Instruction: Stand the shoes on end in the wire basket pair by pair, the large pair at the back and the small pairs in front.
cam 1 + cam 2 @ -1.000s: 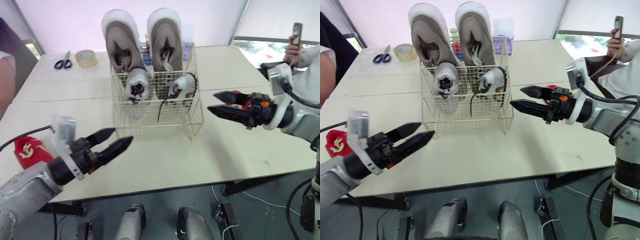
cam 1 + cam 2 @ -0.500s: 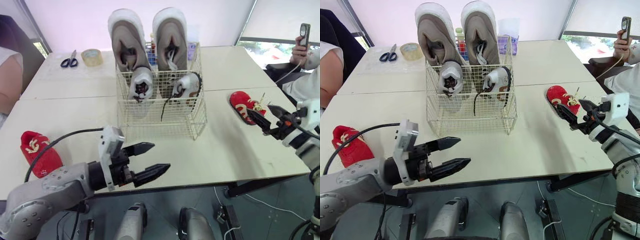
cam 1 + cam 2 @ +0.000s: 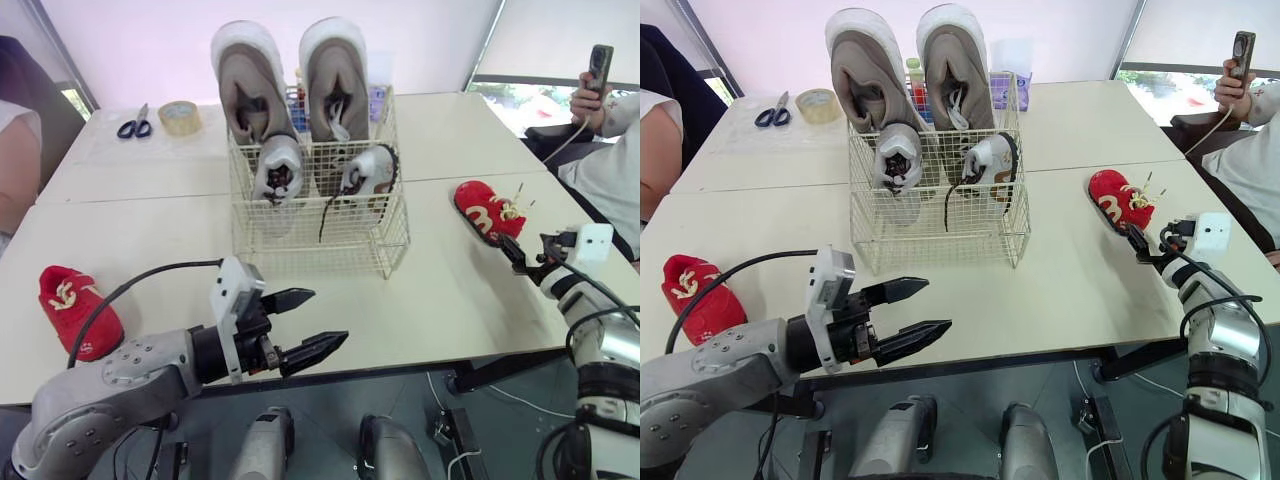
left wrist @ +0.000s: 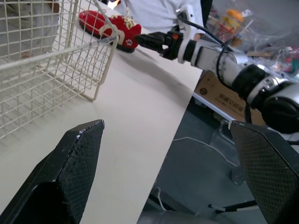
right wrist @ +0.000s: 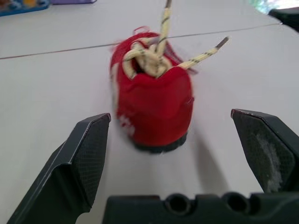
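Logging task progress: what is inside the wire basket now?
The wire basket holds the large beige pair on end at the back and a small white pair in front. What lies beneath them is covered.
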Tool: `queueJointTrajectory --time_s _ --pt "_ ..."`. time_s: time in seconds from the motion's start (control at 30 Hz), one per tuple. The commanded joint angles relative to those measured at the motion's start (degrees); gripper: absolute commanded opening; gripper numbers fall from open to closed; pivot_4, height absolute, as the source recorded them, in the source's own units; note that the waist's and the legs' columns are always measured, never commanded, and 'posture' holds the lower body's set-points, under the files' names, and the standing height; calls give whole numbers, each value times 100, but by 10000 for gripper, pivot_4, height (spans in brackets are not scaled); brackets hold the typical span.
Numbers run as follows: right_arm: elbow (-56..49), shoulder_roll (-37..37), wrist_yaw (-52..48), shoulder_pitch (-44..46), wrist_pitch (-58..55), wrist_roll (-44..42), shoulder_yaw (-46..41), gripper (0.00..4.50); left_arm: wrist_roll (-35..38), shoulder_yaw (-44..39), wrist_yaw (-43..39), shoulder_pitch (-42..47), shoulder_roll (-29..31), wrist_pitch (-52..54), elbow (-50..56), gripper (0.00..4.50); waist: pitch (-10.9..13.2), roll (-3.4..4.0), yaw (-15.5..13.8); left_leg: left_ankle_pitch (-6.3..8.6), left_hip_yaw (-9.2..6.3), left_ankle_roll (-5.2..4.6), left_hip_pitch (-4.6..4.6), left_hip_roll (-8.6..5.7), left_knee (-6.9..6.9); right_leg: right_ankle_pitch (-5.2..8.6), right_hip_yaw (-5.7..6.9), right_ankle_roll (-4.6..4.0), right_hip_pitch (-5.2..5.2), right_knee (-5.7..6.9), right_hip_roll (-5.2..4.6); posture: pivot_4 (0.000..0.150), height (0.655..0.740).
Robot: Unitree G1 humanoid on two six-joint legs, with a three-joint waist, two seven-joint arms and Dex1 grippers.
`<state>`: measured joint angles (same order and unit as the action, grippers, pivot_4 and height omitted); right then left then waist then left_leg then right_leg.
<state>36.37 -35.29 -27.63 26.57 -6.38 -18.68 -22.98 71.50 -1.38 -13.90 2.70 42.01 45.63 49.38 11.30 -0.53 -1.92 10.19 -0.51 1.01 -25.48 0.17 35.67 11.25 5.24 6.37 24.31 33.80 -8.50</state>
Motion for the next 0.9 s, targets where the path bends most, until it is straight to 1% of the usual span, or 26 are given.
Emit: queueJointTrajectory --time_s 0.03,0.13,0.37,0.47,0.6,0.63,0.77,0.83,0.9 --pt "699 27 -84 369 553 147 56 45000 -57 -71 51 -15 -21 -141 190 43878 0 0 3 0 0 0 0 0 0 0 -1 0 0 0 0 1500 7400" --pt "1459 10 -201 843 875 258 182 45000 -131 -48 143 -62 -10 -114 240 43878 1 2 17 -1 1 -1 0 -1 2 -3 -8 -1 0 8 0 1500 7400" --pt "2837 -24 -224 1696 1370 501 331 45000 -205 -8 336 -191 20 -72 357 43878 1 2 134 -1 -1 -2 3 -1 10 -3 -10 1 -1 21 1 1500 7400" --pt "3083 21 -287 1856 1491 535 334 36456 -172 -46 395 -273 65 -57 408 45000 1 2 139 -1 -1 -2 5 -1 11 -3 -11 1 -1 24 1 1500 7400" --pt "3188 92 -327 1916 1569 563 367 17284 120 -228 497 -295 105 -131 397 45000 1 2 139 -1 -1 -2 6 -1 13 -3 -13 2 -1 28 2 1500 7400" --pt "3187 110 -332 1925 1583 567 373 13984 170 -292 506 -270 123 -152 362 45000 1 2 139 -1 -1 -2 6 -1 15 -3 -13 2 -1 28 2 1500 7400" --pt "2946 59 -244 2039 1842 464 237 13984 508 -746 537 -105 199 -290 93 45000 2 3 164 -1 -1 -2 6 0 19 -3 -14 2 -1 30 4 1500 7400" --pt "2596 -87 -254 2271 1977 317 103 13984 945 -1213 496 10 292 -422 -180 45000 9 15 167 -1 -1 -2 6 0 22 -3 -14 3 -1 31 4 1500 7400" --pt "2114 -242 -366 2569 1972 157 15 13984 1415 -1738 365 102 471 -487 -513 45000 27 45 189 -1 -1 -2 3 1 31 -4 -15 5 1 32 4 1500 7400"
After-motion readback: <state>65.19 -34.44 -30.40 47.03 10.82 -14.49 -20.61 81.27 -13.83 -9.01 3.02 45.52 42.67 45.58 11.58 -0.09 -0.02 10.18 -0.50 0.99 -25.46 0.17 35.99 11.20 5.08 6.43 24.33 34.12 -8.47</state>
